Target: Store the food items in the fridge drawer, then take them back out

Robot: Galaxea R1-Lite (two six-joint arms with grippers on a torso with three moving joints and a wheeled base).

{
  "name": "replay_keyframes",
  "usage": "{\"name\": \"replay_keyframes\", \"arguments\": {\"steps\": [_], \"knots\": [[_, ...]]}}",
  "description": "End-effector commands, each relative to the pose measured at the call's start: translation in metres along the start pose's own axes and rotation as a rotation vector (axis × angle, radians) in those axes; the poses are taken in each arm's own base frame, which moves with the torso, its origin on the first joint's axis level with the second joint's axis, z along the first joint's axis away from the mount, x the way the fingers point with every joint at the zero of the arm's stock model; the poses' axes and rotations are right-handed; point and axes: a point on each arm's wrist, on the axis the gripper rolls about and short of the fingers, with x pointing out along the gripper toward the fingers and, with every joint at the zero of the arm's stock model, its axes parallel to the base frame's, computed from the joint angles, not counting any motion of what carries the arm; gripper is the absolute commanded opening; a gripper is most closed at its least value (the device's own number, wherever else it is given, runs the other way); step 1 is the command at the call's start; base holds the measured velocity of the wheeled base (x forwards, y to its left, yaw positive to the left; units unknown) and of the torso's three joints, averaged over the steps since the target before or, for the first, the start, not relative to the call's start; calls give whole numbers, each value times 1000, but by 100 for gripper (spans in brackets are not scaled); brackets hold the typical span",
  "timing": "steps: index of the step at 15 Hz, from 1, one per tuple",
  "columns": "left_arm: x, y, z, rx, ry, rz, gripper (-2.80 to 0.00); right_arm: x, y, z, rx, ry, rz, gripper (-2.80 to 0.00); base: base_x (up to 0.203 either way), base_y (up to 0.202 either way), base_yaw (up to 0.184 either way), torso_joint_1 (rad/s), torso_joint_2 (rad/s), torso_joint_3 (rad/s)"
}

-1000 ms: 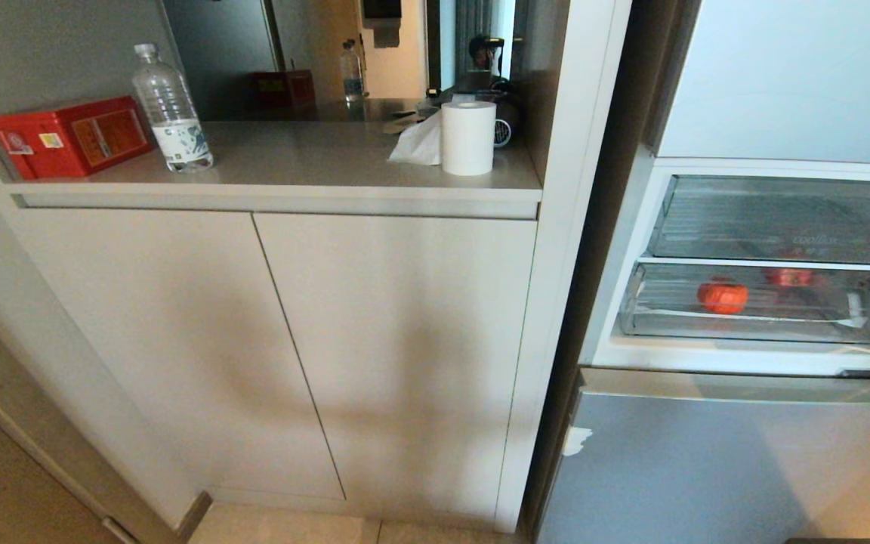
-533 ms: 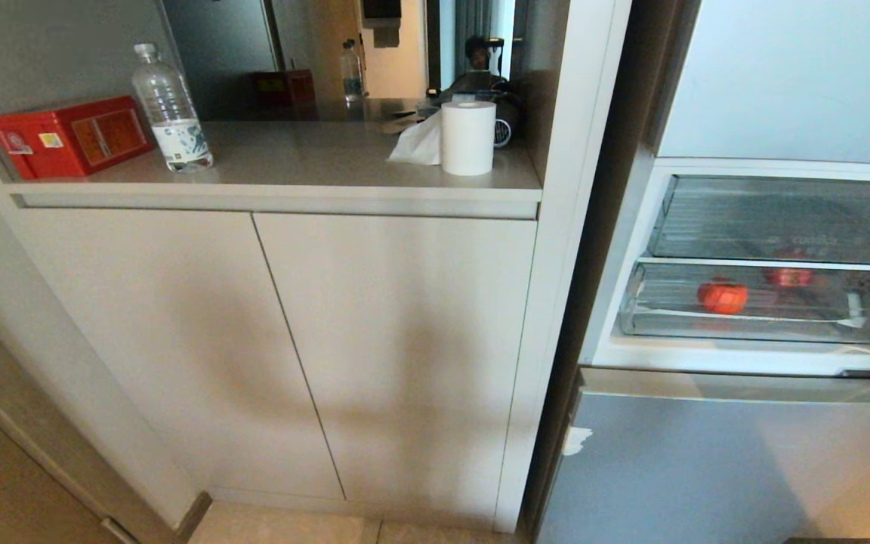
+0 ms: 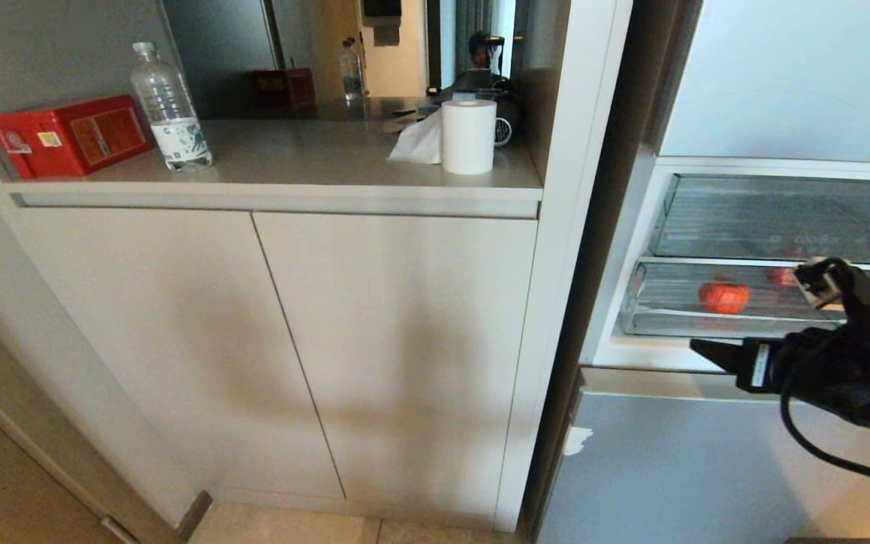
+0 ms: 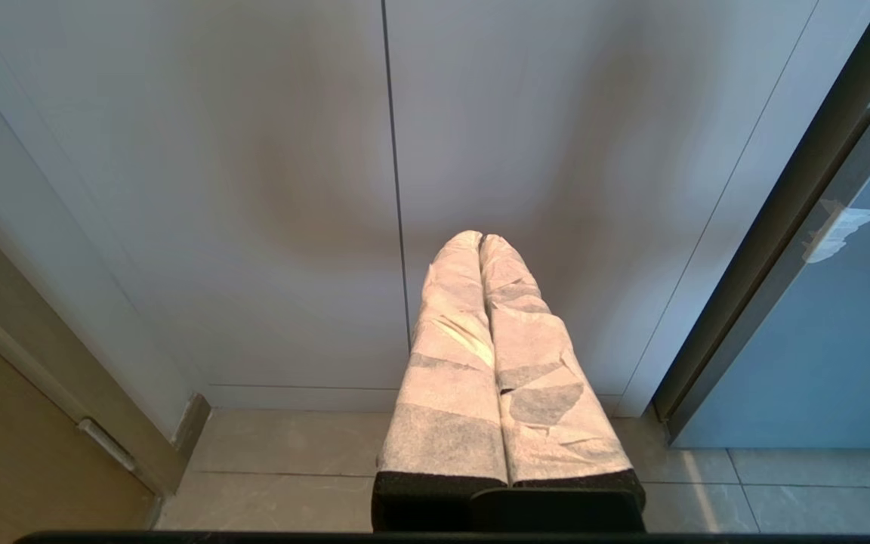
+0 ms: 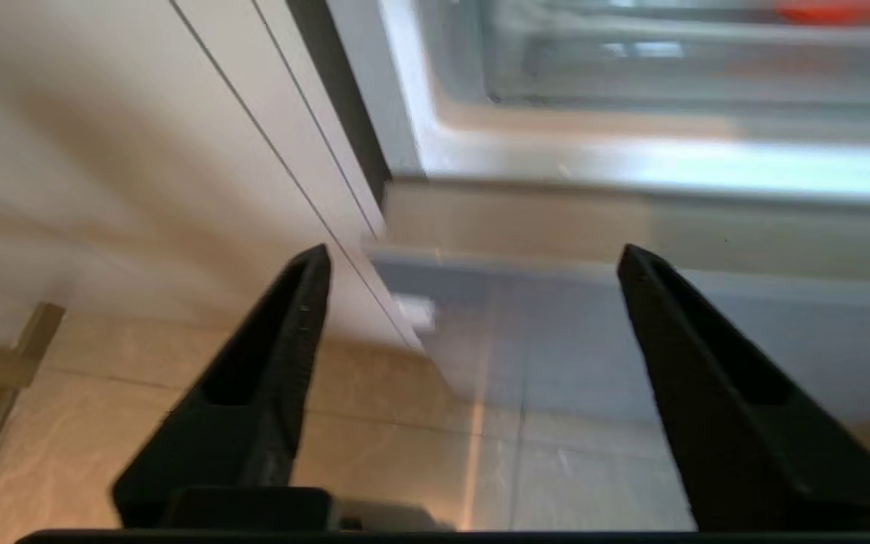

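Fridge (image 3: 714,468) fills the right of the head view, pale silver-blue, a scrap of white tape (image 3: 575,440) on its left edge and its middle compartment open. Beside it on the left stand the beige cabinets (image 3: 269,340), and their tabletop (image 3: 306,162) carries a red box (image 3: 65,136), a clear water bottle (image 3: 171,109) and a white paper roll (image 3: 468,137). Inside the open compartment sits the fridge drawer (image 3: 669,321), the lower clear bin with the ribbed floor, under another clear bin (image 3: 782,219). And there's the apple (image 3: 723,296), red and glossy, lying in that drawer toward its left half. Right end effector (image 5: 473,264) hangs in front of the fridge at about drawer height, near the drawer's front but apart from it, black fingers (image 5: 284,325) spread wide and released, nothing between them. Left end effector (image 4: 479,240) is parked low, facing the cabinet doors, padded fingers pressed together and clenched on nothing.
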Motion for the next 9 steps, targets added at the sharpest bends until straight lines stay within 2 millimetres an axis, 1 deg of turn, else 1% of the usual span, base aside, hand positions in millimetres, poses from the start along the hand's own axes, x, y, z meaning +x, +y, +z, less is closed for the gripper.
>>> {"name": "replay_keyframes", "arguments": {"steps": [1, 4, 6, 7, 9], "knots": [[0, 0, 0, 0, 2, 0, -280, 58, 4, -18, -6, 47, 6, 0, 0, 0, 0, 0, 0, 0], [0, 0, 0, 0, 2, 0, -280, 103, 3, -25, -7, -42, -59, 0, 0, 0, 0, 0, 0, 0], [0, 0, 0, 0, 2, 0, -280, 127, 1, -28, -5, -122, -97, 0, 0, 0, 0, 0, 0, 0], [0, 0, 0, 0, 2, 0, -280, 131, -4, -22, 1, -161, -120, 0, 0, 0, 0, 0, 0, 0], [0, 0, 0, 0, 2, 0, -280, 134, -9, -18, 1, -177, -134, 0, 0, 0, 0, 0, 0, 0]]}}
